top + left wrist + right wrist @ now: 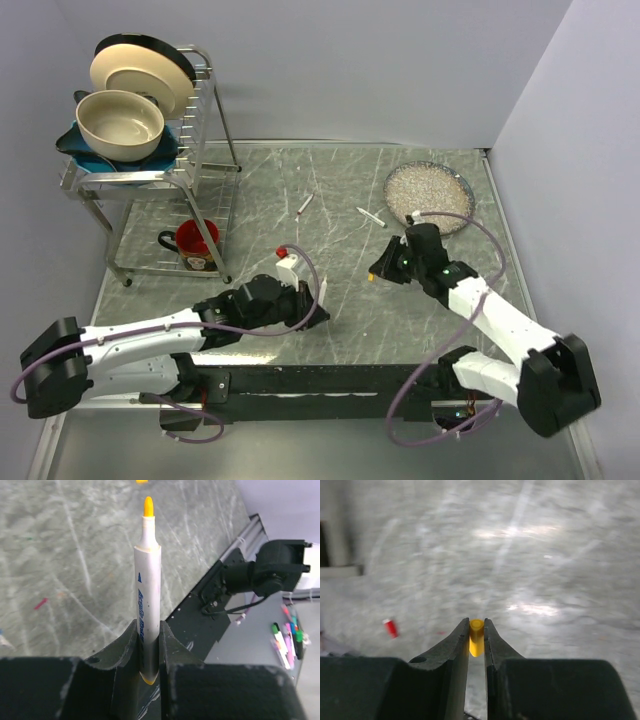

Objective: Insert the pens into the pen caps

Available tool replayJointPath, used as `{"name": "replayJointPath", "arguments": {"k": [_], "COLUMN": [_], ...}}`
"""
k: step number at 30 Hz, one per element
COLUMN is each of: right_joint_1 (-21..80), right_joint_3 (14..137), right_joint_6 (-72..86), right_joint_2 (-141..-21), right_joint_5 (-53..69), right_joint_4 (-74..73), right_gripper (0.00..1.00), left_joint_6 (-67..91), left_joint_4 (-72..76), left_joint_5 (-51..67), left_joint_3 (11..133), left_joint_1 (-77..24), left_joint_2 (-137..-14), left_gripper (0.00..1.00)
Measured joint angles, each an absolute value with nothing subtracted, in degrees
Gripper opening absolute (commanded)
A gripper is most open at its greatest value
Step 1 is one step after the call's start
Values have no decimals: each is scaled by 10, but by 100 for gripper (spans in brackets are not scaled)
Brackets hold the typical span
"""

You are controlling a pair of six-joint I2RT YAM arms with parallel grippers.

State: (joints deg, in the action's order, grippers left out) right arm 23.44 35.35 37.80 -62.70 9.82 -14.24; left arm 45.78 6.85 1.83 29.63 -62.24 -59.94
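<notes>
1. Noting progress: as far as the views show, no pen is wearing a cap yet. The first pairing is being lined up and the insertion itself is not yet made.
2. The left end effector (147,625) is clamping, nearly closed, on the lower barrel of the yellow-tipped pen (148,575), with the tip pointing away from the wrist.
3. The right end effector (476,625) is pinching the yellow cap (476,642) between almost-closed fingers. The round end facing outward is probably the mouth.
4. The two other pens (305,205) (371,217) are lying uncapped on the far part of the bench (260,190), apart from each other. The red cap (390,628) is lying loose. The green cap is not showing in any view.
5. Both arms are reaching inward above mid-bench. The pen tip is aiming roughly at the cap, with a gap between them.
</notes>
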Motion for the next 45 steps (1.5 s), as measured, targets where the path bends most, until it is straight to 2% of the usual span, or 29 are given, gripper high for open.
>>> {"name": "replayJointPath", "arguments": {"k": [9,22,45], "right_joint_1": [257,276,284], "right_joint_3": [354,352,335], "right_joint_6": [402,451,462], "right_joint_2": [-527,-449,-429], "right_joint_5": [165,190,189], "right_joint_4": [-105,-59,-51], "right_gripper": [0,0,0], "left_joint_6": [462,463,462], "left_joint_4": [165,204,220], "left_joint_5": [57,106,124], "left_joint_3": [290,342,349], "left_joint_1": [-623,-623,-623], "left_joint_2": [-651,-741,-745], "left_gripper": [1,1,1]}}
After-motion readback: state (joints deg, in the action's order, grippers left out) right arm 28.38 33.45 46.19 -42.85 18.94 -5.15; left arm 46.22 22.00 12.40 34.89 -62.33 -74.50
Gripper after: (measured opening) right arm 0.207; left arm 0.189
